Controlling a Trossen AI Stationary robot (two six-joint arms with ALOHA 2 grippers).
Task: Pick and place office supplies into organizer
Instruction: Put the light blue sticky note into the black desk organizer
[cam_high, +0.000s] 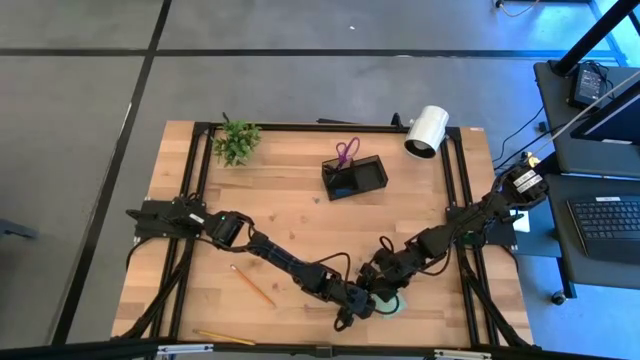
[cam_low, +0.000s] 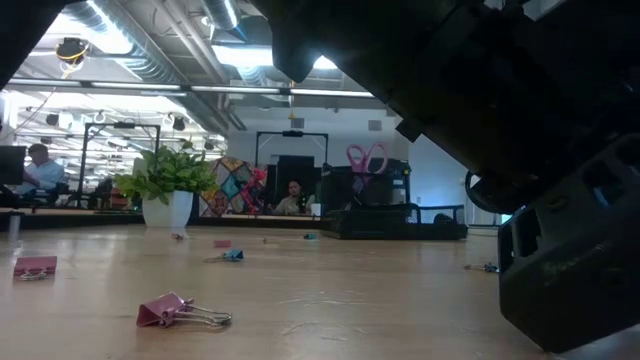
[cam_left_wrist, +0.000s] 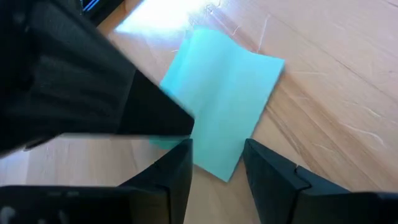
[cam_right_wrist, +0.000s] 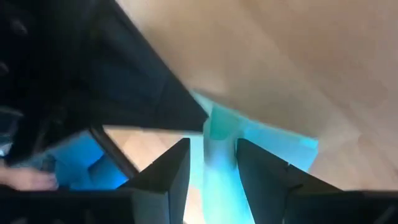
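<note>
The light-green sticky-note pad (cam_high: 393, 306) lies near the table's front edge, right of centre, and both grippers meet over it. My right gripper (cam_right_wrist: 212, 167) comes from the table's right and is part open at the pad (cam_right_wrist: 280, 144). My left gripper (cam_left_wrist: 217, 169) reaches in from the left and is open, a finger on either side of the pad's near corner (cam_left_wrist: 225, 168); I cannot tell whether it touches the pad. The black organizer (cam_high: 353, 176) stands far back with purple scissors (cam_high: 346, 152) upright in it. Two pencils (cam_high: 253, 285) (cam_high: 225, 338) lie at front left. My right gripper has an upturned strip of the pad's edge (cam_right_wrist: 217, 140) between its two fingers. It comes slanting down from the table's right. The strip stands upright in the gap, and the remainder of the pad spreads flat beside the fingers. One sheet or several, I cannot tell.
A small green plant (cam_high: 236, 142) stands at the far left and a white cylinder (cam_high: 427, 131) at the far right. Pink binder clips (cam_low: 182, 312) (cam_low: 35, 266) and other small items lie on the wood. People sit in the room beyond the table.
</note>
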